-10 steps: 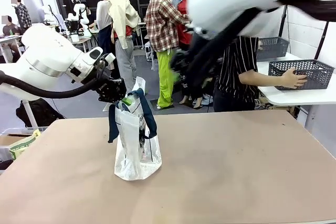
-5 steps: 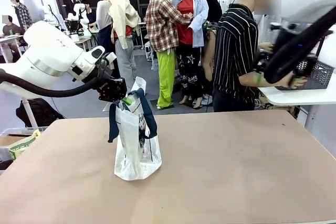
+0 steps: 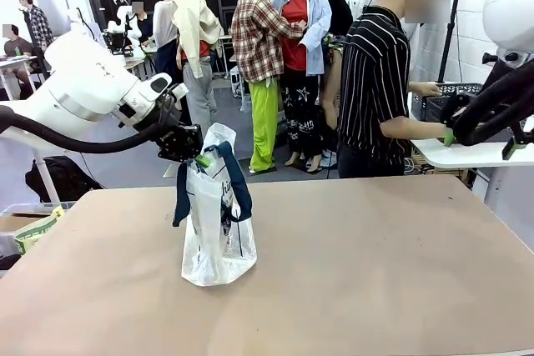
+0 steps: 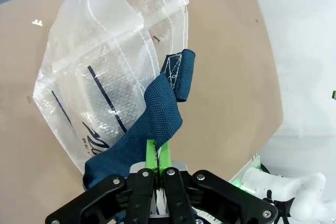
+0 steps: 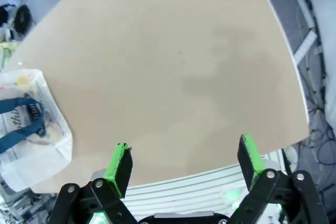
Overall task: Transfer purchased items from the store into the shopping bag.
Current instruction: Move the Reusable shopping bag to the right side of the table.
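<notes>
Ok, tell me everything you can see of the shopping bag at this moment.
The shopping bag is tall, translucent whitish plastic with dark navy woven strap handles and thin dark lines plus print on its side. It stands upright on the tan table, left of the middle, mouth open. The left gripper is shut on one handle, holding it up. Small yellow and red bits show through the plastic.

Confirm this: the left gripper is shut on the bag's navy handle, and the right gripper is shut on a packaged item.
One part is wrong. The right gripper is open and holds nothing, as the right wrist view shows. The rest stands: the left gripper is shut on the navy handle of the shopping bag.
</notes>
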### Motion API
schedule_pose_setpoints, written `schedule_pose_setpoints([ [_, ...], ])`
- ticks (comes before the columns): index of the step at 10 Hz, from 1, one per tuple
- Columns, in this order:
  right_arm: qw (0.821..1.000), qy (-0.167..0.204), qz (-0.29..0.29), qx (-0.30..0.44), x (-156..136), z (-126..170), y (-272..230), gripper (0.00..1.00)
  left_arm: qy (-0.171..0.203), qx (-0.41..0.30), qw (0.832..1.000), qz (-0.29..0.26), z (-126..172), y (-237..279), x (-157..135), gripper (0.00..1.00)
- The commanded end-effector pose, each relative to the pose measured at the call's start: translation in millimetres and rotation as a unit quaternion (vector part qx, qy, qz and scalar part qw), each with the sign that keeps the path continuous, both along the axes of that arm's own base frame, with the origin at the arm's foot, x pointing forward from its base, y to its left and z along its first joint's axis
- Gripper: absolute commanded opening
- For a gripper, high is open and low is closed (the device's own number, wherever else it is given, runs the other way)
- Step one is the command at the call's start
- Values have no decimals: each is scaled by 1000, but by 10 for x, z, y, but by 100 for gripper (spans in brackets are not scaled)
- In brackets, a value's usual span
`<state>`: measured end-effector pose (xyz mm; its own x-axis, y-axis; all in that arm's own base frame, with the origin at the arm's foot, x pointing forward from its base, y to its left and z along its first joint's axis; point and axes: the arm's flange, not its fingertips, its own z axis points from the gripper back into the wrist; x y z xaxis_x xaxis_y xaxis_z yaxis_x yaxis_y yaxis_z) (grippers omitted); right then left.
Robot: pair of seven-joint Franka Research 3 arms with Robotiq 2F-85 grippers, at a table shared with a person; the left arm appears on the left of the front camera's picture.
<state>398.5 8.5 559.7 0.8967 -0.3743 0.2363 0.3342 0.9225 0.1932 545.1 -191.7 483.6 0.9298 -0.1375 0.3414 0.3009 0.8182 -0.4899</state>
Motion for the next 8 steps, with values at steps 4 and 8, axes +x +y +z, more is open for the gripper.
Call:
schedule_pose_setpoints([
  [4, 1000, -1, 15, -6, 79, 54, 26, 100, -67, 60, 996, 22, 440, -28, 44, 0],
  [8, 1000, -1, 15, -6, 79, 54, 26, 100, -115, 94, 986, 80, 917, 365, -5, 0],
])
